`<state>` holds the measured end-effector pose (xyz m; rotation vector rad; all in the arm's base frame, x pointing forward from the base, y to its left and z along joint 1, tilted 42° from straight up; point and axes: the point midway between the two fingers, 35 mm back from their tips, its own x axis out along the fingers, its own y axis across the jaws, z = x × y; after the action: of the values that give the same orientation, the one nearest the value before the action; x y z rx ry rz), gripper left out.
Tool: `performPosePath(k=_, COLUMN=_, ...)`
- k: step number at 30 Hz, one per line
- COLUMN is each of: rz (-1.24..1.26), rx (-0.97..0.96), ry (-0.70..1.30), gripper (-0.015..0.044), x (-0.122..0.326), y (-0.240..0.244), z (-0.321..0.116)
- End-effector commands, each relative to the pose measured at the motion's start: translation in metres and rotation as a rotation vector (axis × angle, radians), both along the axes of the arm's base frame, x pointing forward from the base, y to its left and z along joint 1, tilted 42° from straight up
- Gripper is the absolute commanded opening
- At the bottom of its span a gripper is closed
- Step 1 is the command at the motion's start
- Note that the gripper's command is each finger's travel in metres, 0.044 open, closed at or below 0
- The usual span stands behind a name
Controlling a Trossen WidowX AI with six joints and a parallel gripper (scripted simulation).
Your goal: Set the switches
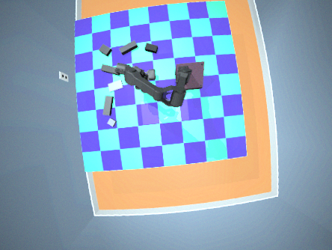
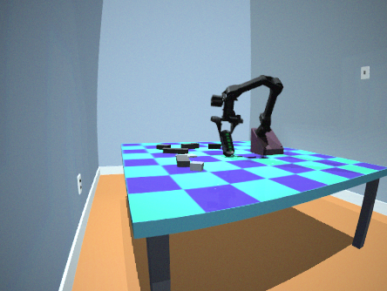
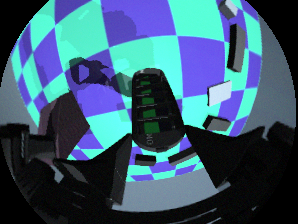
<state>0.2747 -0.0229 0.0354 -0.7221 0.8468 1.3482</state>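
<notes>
The dark grey controller unit [image 2: 225,149] [image 3: 159,142] is steeply tilted, one end up between the fingers and the other down at the bench [image 2: 220,192]; whether that end touches is unclear. In the wrist view its switch face shows, with green ends on several rockers and "ON" lettering near the fingers. Exact switch positions are too dark to read surely. Its underside label is not in view. My gripper [image 2: 226,131] [image 3: 158,132] is shut on the unit, one finger on each side of its upper end. In the top view the arm largely hides the unit.
Grey and dark blocks [image 1: 128,47] [image 1: 151,47] [image 1: 108,105] lie around the far and left sides. A white flat piece [image 1: 115,85] [image 3: 220,93] and a small pale block [image 1: 111,122] [image 2: 196,165] lie there too. A purple-brown wedge [image 1: 196,76] [image 2: 271,145] stands at the arm's base.
</notes>
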Motion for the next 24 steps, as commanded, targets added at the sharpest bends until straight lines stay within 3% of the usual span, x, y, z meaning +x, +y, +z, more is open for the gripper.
performPosePath(k=1, rz=-0.001, rx=-0.003, ry=0.0, gripper=0.0336, x=0.001, y=0.004, z=0.005)
performPosePath(k=24, rz=0.0, rx=-0.05, ry=0.004, gripper=0.0337, x=0.003, y=0.016, z=0.021)
